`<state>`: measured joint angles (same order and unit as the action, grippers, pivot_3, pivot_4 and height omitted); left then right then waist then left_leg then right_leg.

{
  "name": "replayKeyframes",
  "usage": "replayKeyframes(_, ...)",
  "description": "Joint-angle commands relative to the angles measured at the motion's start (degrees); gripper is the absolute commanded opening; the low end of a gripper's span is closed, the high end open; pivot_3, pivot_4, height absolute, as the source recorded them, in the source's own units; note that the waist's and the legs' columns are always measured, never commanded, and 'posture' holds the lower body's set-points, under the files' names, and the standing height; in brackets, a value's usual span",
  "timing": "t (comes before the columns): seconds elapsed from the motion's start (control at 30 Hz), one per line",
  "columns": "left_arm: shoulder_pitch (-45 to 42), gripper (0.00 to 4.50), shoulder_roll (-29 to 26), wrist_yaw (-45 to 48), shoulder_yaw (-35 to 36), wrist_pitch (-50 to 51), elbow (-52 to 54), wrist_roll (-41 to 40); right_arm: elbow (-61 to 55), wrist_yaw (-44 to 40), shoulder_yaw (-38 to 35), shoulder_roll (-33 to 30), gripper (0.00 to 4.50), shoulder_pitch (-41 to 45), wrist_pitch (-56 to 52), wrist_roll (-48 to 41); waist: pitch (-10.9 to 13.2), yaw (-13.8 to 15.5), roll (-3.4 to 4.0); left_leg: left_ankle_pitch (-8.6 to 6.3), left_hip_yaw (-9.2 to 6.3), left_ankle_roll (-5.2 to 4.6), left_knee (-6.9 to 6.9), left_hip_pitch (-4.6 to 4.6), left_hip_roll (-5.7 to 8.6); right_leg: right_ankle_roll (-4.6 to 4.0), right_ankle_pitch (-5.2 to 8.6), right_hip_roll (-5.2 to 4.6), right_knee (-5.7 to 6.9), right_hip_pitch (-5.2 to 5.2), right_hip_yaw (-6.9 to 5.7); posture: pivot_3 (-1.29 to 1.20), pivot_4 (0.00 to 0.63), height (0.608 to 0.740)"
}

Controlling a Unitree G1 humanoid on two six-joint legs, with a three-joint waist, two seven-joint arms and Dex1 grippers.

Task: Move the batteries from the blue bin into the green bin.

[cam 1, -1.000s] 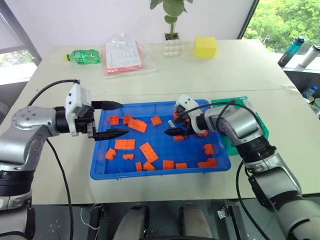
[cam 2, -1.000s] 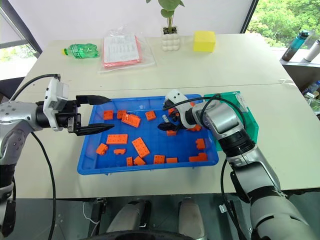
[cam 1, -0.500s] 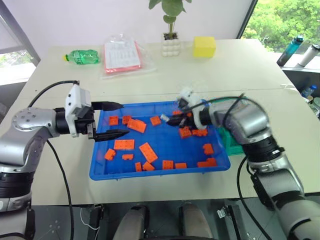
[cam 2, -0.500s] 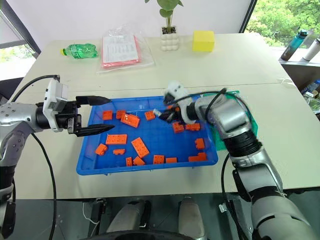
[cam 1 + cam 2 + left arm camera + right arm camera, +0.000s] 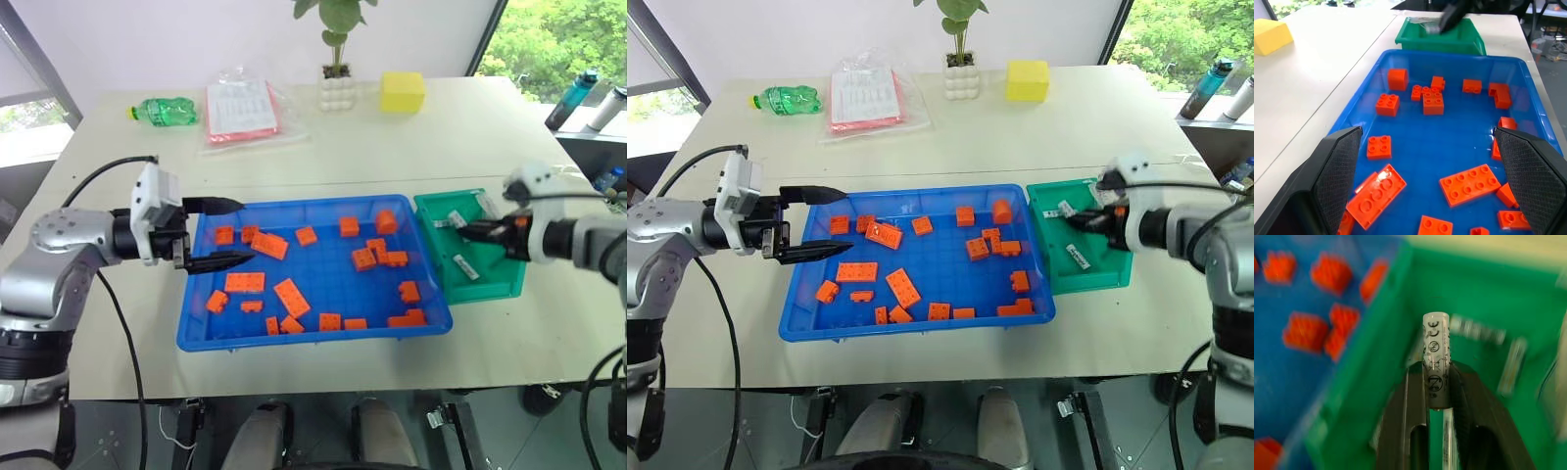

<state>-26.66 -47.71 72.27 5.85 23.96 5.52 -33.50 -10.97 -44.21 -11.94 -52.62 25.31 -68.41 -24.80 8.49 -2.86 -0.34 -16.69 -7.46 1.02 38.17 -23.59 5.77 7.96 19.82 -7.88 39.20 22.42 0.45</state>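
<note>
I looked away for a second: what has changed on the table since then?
The right claw has swung from the middle of the blue bin over to the green bin, carrying a battery pinched between its fingers. The left claw stays open over the blue bin's left end, and the orange bricks lie as before.

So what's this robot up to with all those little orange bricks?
It is sorting batteries out of the bricks. Its right gripper holds a battery between its fingers over the green bin, where a few batteries already lie. The left gripper hovers open over the blue bin's left end, holding nothing. The orange bricks lie scattered in the blue bin.
</note>
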Motion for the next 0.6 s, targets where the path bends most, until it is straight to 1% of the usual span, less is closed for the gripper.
replayKeyframes(0.03,-2.2,4.5,-0.3,0.7,0.7,-1.4,-1.6,0.6,-0.6,-0.1,-1.5,-1.3,2.57,0.0,8.9,1.6,0.0,0.0,0.0,0.0,0.0,0.0,0.01,0.0,0.0,0.0,0.0,0.0,0.0,0.0,0.0,0.0,0.15,0.726)
replayKeyframes(0.07,-2.4,4.5,-0.4,0.8,0.7,-1.5,-2.0,0.7,-0.3,-0.8,-1.9,-1.6,3.13,0.1,10.4,1.4,0.0,0.1,0.0,0.0,0.0,0.0,0.01,0.0,0.0,0.0,0.0,0.01,0.0,0.02,0.0,0.0,0.15,0.726)
replayKeyframes(0.1,-2.5,4.5,-0.6,1.0,0.9,-1.7,-2.4,0.8,0.3,-2.4,-2.4,-2.5,3.57,0.1,13.3,1.5,0.0,0.1,0.0,0.0,-0.01,0.0,0.01,0.01,0.0,0.0,0.0,0.01,0.0,0.02,0.0,0.0,0.15,0.726)
replayKeyframes(0.2,-2.4,4.5,-2.0,1.8,1.8,-2.1,-3.4,1.1,2.3,-10.3,-5.7,-6.5,3.57,-0.7,22.8,0.3,0.0,0.3,0.02,0.0,-0.02,0.0,0.0,0.01,0.01,0.0,0.0,0.01,-0.01,0.01,-0.01,0.0,0.15,0.726)
replayKeyframes(0.27,-1.6,4.5,-3.7,2.6,3.4,-1.7,-3.6,0.6,2.7,-26.6,-12.4,-10.1,3.57,-7.1,33.8,-3.0,0.0,0.7,0.0,0.0,-0.07,0.0,0.0,0.01,0.03,0.0,0.0,0.01,-0.06,-0.02,-0.02,0.0,0.15,0.726)
replayKeyframes(0.3,-1.1,4.5,-4.5,2.9,4.0,-1.6,-3.5,0.5,3.7,-32.3,-14.2,-12.3,3.57,-9.9,37.2,-3.4,0.0,0.8,-0.01,-0.01,-0.17,-0.01,0.0,0.0,0.05,0.0,0.0,0.01,-0.1,-0.07,-0.06,0.0,0.15,0.726)
replayKeyframes(0.33,-0.4,4.5,-5.5,3.4,4.7,-1.5,-3.2,0.3,5.6,-35.2,-14.5,-14.4,3.57,-11.1,39.7,-2.6,0.0,0.8,-0.01,-0.02,-0.22,-0.04,0.0,0.01,0.05,0.0,0.0,0.03,-0.09,-0.12,-0.1,0.0,0.15,0.726)
replayKeyframes(0.5,3.1,4.5,-9.6,5.1,8.9,-0.3,-1.4,-1.3,15.9,-40.0,-14.0,-20.2,3.57,-9.4,42.8,-2.5,0.0,0.1,0.01,-0.03,-0.01,-0.06,0.07,0.14,-0.03,0.0,0.0,0.01,-0.21,-0.23,-0.1,0.0,0.15,0.726)
replayKeyframes(0.6,4.8,4.5,-11.4,5.0,11.5,0.4,-1.6,-1.7,21.0,-42.0,-14.0,-21.2,3.57,-9.5,44.4,-2.3,0.0,0.2,0.03,-0.03,0.05,-0.04,0.02,0.16,-0.2,0.0,0.0,0.14,-0.22,-0.18,-0.1,0.0,0.15,0.726)
